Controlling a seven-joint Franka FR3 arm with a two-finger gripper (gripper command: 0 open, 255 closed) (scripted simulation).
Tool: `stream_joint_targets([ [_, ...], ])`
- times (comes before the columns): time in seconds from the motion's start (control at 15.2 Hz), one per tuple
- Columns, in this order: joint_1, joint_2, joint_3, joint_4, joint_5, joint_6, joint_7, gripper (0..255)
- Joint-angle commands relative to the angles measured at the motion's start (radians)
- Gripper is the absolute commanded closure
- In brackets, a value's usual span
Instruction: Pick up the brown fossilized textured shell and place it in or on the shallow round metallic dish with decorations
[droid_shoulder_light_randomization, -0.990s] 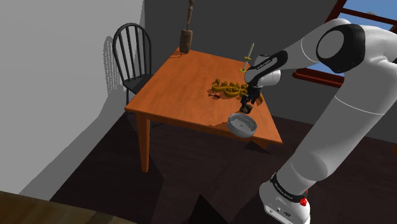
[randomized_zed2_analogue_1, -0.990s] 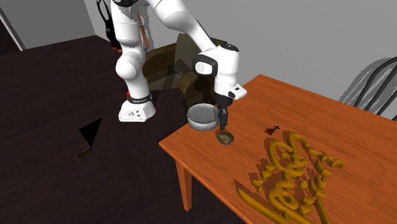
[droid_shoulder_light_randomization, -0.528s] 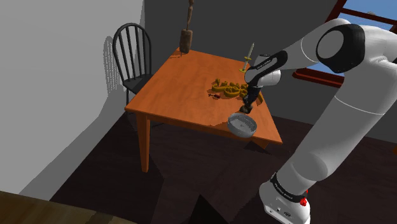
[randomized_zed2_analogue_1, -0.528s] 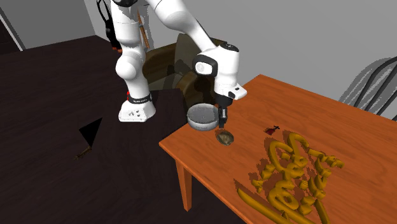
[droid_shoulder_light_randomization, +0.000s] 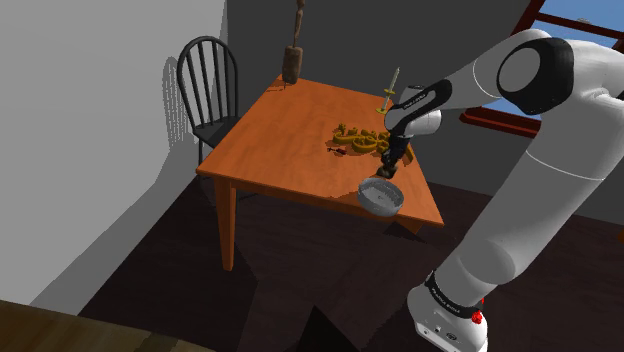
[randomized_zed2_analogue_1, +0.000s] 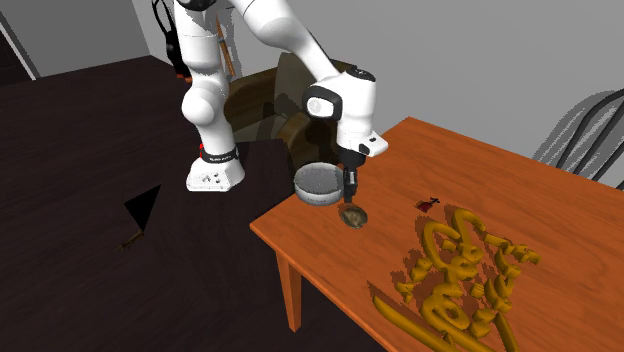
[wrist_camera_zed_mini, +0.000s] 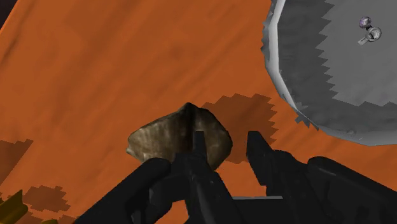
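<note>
The brown shell lies on the orange table, close under the black gripper, whose fingers stand apart, one crossing in front of the shell. Just beside them sits the grey dish. Nothing has visibly shifted over the last second, so the grasp seems not yet made.

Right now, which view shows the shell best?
The wrist view: the shell sits close up, its rough brown surface plain, near the dish. The second exterior view shows it small, under the tool. In the shoulder view it is just a small brown lump under the gripper.
</note>
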Motion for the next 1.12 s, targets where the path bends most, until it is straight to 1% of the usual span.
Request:
stream_joint_targets([
  [0.0, -0.048, 0.067, 0.007, 0.101, 0.143, -0.113, -0.259, 0],
  [0.07, -0.109, 0.152, 0.024, 0.223, 0.244, -0.247, -0.474, 0],
  [0.13, -0.176, 0.250, 0.048, 0.363, 0.310, -0.394, -0.653, 0],
  [0.2, -0.246, 0.359, 0.079, 0.520, 0.347, -0.546, -0.803, 0],
  [0.26, -0.314, 0.478, 0.114, 0.696, 0.364, -0.702, -0.931, 0],
  [0.33, -0.347, 0.524, 0.138, 0.767, 0.361, -0.761, -0.971, 0],
  [0.79, -0.337, 0.522, 0.150, 0.663, 0.368, -0.659, -0.978, 0],
  [1.06, -0.337, 0.522, 0.150, 0.663, 0.368, -0.659, -0.978, 0],
])
